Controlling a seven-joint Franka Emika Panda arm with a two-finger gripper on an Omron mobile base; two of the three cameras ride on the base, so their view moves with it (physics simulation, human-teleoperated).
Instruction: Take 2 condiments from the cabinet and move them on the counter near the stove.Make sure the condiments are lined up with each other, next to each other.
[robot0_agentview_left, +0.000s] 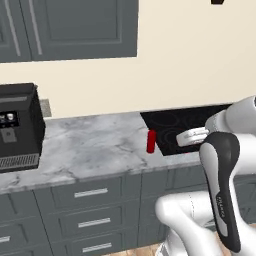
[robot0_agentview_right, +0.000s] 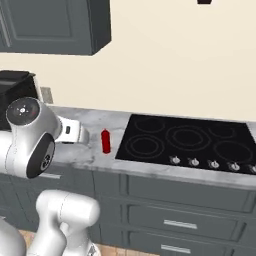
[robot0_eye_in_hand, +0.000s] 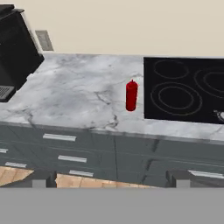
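Hand view shows your gripper (robot0_eye_in_hand: 109, 183) spread wide, one red bottle (robot0_eye_in_hand: 131, 96) upright ahead, beside the stove (robot0_eye_in_hand: 186, 89).

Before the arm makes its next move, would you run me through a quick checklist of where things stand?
1. One red bottle upright on the counter: ok.
2. Bottle beside the stove, just off its left edge: ok.
3. Second bottle on the counter: not ok, one stands there.
4. Gripper empty and open, back from the bottle: ok.
5. Room left of the bottle for a second: ok, bare marble up to the coffee machine.
6. Cabinet door open for the next pick: not ok, it looks shut.
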